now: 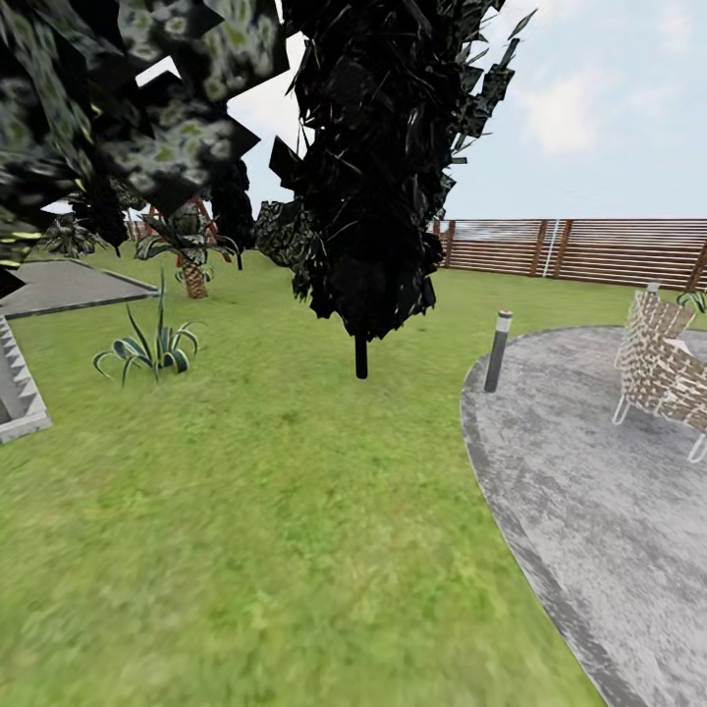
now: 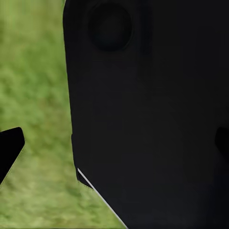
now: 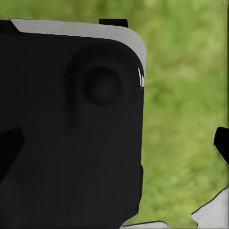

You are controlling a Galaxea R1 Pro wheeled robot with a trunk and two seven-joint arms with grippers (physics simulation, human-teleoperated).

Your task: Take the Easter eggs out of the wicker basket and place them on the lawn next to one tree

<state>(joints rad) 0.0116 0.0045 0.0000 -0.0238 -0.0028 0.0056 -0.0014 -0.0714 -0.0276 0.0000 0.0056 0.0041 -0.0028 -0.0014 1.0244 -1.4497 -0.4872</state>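
The Easter eggs and the wicker basket are out of view. The lawn (image 1: pixel 275 511) spreads wide in front of me, inside the garden's brown slatted fence (image 1: pixel 589 250). Dark green mottled foliage (image 1: pixel 147 98) hangs in at the upper left, and its trunk is hidden. In the left wrist view, my left gripper (image 2: pixel 114 148) is open, its fingertips (image 2: pixel 9 150) far apart over grass, with a dark part of my own body close in front. My right gripper (image 3: pixel 114 148) is open too, with fingertips (image 3: pixel 222 143) wide apart above grass and nothing held.
An all-black columnar tree (image 1: pixel 368 177) stands straight ahead on a thin trunk (image 1: pixel 360 358). To the right lie a grey paved patio (image 1: pixel 609 511), a short lamp post (image 1: pixel 498 351) and a woven chair (image 1: pixel 663 358). A spiky striped plant (image 1: pixel 152 349) and concrete steps (image 1: pixel 15 393) are at the left.
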